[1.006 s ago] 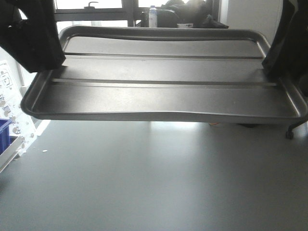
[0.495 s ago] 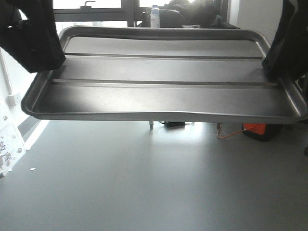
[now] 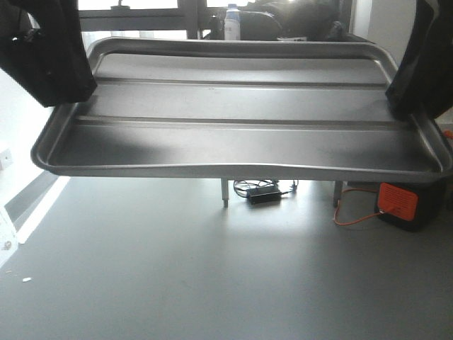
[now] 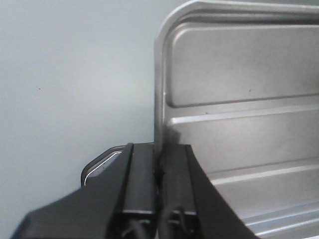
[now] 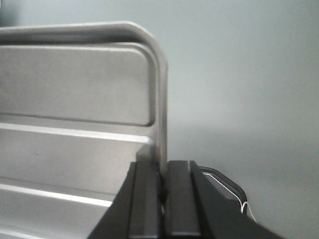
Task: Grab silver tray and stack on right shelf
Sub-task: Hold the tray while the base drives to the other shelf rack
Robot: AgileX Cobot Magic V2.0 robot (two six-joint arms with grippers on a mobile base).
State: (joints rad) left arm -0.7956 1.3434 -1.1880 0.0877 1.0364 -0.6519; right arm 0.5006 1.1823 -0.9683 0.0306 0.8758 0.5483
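Observation:
The silver tray point(image 3: 241, 134) hangs level in the air above a grey floor, filling the upper half of the front view, two long ridges across its base. My left gripper point(image 3: 76, 95) is shut on its left rim and my right gripper point(image 3: 398, 105) is shut on its right rim. The left wrist view has the left gripper point(image 4: 162, 154) pinching the thin rim of the silver tray point(image 4: 239, 99) between its black pads. The right wrist view has the right gripper point(image 5: 162, 172) clamped the same way on the silver tray point(image 5: 75, 99). The right shelf is out of view.
Under the tray, on the floor, lie an orange box point(image 3: 400, 204) with an orange cable and a black power adapter point(image 3: 263, 195) with cords, beside thin metal legs point(image 3: 225, 191). A bottle point(image 3: 231, 21) and windows stand behind. A white panel edge point(image 3: 6, 237) shows at far left.
The background has come nearer behind the tray: the white panel and blue bin at left have nearly left the view, and the orange box and adapter have come in. Both grips are unchanged.

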